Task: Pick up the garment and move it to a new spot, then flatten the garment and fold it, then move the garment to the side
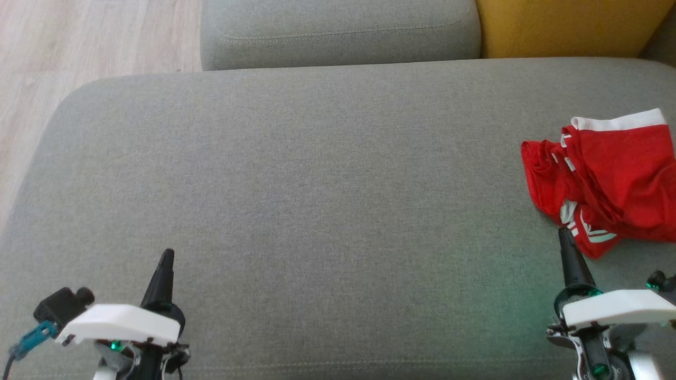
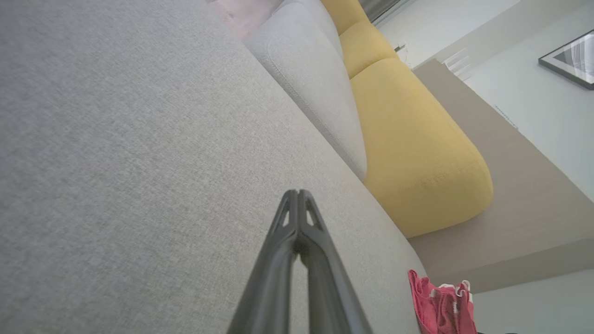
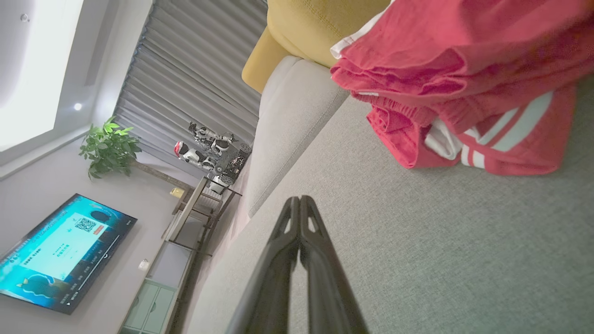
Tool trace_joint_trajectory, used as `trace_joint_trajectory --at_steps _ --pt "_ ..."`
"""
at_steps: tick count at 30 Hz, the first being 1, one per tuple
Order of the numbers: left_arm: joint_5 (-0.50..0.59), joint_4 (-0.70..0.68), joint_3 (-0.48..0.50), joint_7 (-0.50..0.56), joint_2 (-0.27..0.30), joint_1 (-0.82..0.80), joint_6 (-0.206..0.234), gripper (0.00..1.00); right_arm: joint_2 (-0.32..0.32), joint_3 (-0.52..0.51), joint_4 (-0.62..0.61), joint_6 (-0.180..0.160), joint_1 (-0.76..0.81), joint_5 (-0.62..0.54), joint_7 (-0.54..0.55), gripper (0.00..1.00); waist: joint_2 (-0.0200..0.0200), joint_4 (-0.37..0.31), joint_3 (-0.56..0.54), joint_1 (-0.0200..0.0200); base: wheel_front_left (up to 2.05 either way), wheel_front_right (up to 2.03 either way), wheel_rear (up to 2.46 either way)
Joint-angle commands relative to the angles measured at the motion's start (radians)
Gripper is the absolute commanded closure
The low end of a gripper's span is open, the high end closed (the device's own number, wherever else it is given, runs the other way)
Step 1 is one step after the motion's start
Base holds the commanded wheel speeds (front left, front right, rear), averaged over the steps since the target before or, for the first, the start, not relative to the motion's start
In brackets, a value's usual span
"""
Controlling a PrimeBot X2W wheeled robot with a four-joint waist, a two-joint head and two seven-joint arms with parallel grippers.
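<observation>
— Where do we have the garment (image 1: 607, 179)?
— Loosely folded on the grey sofa (image 1: 317, 184), at our far right. It's red with white trim, and nothing holds it.
— And our claws?
— Both are pinched tight, fingertips together, with nothing between them. Our right gripper (image 1: 563, 233) points at the garment's near edge, just short of it. Our left gripper (image 1: 167, 255) hangs over bare seat, well apart from the garment.
</observation>
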Motion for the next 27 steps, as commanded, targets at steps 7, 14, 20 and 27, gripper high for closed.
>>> trace_joint_trajectory --at_steps 7,14,20,27 --pt "-0.080 -0.017 0.063 0.024 -0.009 -0.064 -0.024 1.00 -0.020 0.001 -0.015 0.000 -0.065 0.100 -0.009 1.00 0.0000 -0.002 -0.001 0.0000 0.00 0.00 0.00" --pt "-0.148 -0.006 0.092 0.043 -0.024 -0.073 -0.040 1.00 -0.020 -0.004 -0.001 -0.001 -0.074 0.184 -0.009 1.00 0.0000 -0.004 -0.001 0.0000 0.00 0.00 0.00" --pt "-0.206 0.002 0.116 0.060 -0.037 -0.080 -0.055 1.00 -0.021 -0.009 0.011 -0.001 -0.083 0.254 -0.008 1.00 0.0000 -0.006 -0.002 0.0000 0.00 0.00 0.00" --pt "-0.273 0.012 0.145 0.080 -0.053 -0.089 -0.071 1.00 -0.021 -0.014 0.026 -0.001 -0.092 0.337 -0.007 1.00 0.0000 -0.008 -0.003 0.0000 0.00 0.00 0.00"
